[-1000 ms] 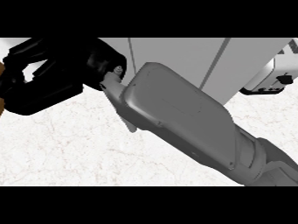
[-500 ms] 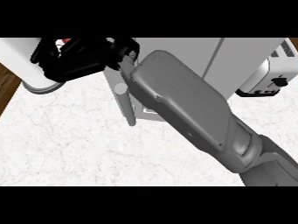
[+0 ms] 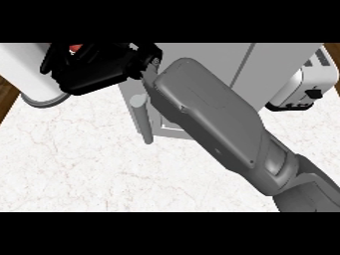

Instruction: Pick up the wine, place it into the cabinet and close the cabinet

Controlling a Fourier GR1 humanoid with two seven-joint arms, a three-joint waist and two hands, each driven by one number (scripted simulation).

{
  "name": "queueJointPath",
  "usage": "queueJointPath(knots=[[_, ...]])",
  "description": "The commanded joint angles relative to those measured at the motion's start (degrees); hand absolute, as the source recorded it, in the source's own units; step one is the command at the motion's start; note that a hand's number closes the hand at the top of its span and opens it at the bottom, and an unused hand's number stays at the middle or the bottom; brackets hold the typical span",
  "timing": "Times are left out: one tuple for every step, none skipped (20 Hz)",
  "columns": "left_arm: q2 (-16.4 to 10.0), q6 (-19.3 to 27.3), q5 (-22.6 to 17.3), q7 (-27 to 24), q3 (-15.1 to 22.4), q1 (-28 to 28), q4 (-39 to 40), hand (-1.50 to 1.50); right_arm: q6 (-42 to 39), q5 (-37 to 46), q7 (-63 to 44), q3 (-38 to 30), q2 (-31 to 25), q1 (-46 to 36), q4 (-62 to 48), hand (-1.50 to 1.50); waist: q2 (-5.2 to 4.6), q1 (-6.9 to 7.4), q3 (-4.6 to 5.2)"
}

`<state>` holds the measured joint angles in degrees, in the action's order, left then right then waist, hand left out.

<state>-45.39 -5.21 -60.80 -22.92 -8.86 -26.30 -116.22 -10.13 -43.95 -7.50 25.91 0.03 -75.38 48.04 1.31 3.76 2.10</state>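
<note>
My right hand (image 3: 91, 72) is at the upper left, fingers curled round the wine (image 3: 75, 48). Only a small red part of the bottle shows between the fingers; the rest is hidden by the hand. The hand sits just left of the white cabinet (image 3: 217, 57), whose door (image 3: 144, 122) stands open and is seen edge-on, with a round handle (image 3: 137, 101) on it. My grey right forearm (image 3: 224, 129) crosses the counter from the lower right and covers the cabinet's opening.
A tall white cylinder (image 3: 18, 69) with a grey base stands at the counter's left edge, right beside my hand. A silver toaster (image 3: 305, 84) sits to the right of the cabinet. The white marble counter (image 3: 69, 164) is edged on both sides by wooden floor.
My right hand has moved to the right and away from me, from over the left edge toward the cabinet's open door. The red part of the wine now shows in its grasp.
</note>
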Motion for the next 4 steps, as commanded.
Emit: queueJointPath(knots=[[0.4,0.9,-0.3,1.1,1.9,0.9,-1.7,-1.50,4.3,1.6,2.1,-5.0,-8.7,2.3,-8.6,1.50,-3.60,-3.08,-2.01],[0.6,0.9,-0.9,1.2,2.0,1.2,-1.4,-1.50,3.5,1.3,2.1,-4.8,-9.4,3.1,-8.3,1.50,-3.45,-3.85,-2.01],[0.9,1.6,-0.2,1.6,3.1,1.0,-2.1,-1.50,4.4,1.2,2.2,-4.5,-8.1,2.6,-8.7,1.50,-3.23,-3.44,-2.01],[0.1,1.1,-1.0,2.0,2.4,2.0,-2.1,-1.50,3.2,1.4,3.0,-4.0,-8.6,2.8,-8.9,1.50,-3.65,-3.60,-2.00]])
